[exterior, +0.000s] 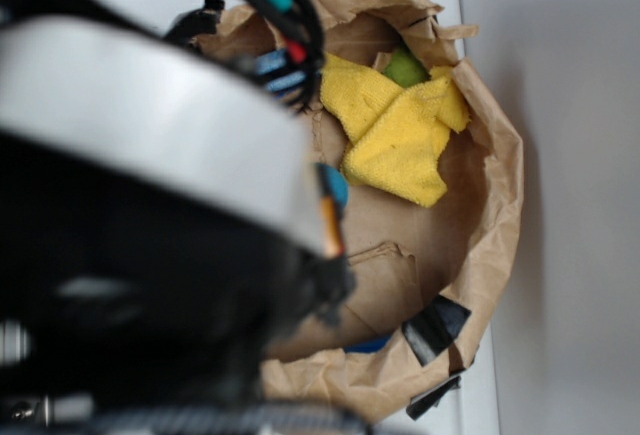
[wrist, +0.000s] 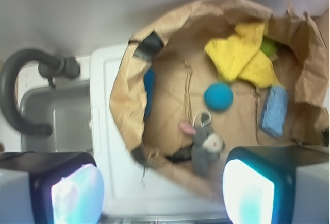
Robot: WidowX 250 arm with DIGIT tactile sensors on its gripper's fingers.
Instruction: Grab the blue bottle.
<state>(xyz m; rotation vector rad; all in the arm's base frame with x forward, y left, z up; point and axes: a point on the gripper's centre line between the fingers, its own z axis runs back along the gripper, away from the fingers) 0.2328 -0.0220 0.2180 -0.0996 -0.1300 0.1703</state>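
Note:
The blue bottle (wrist: 149, 92) lies along the left inner wall of the brown paper bag (wrist: 124, 100), mostly hidden by the bag's folded rim. In the exterior view only a blue sliver of the bottle (exterior: 370, 345) peeks out under a paper flap near the bag's front edge. My gripper (wrist: 162, 193) is open and hovers above the bag's near rim and the white counter. Its two fingers stand wide apart with nothing between them. The bottle is ahead and slightly left of the gripper, apart from it.
Inside the bag lie a yellow cloth (wrist: 242, 54), a round blue ball (wrist: 218, 97), a light-blue sponge (wrist: 274, 109), a grey toy mouse (wrist: 205, 144) and a green object (wrist: 268, 46). A sink (wrist: 56, 121) with a dark faucet (wrist: 20, 95) is at the left. My arm (exterior: 130, 205) blocks the exterior view's left half.

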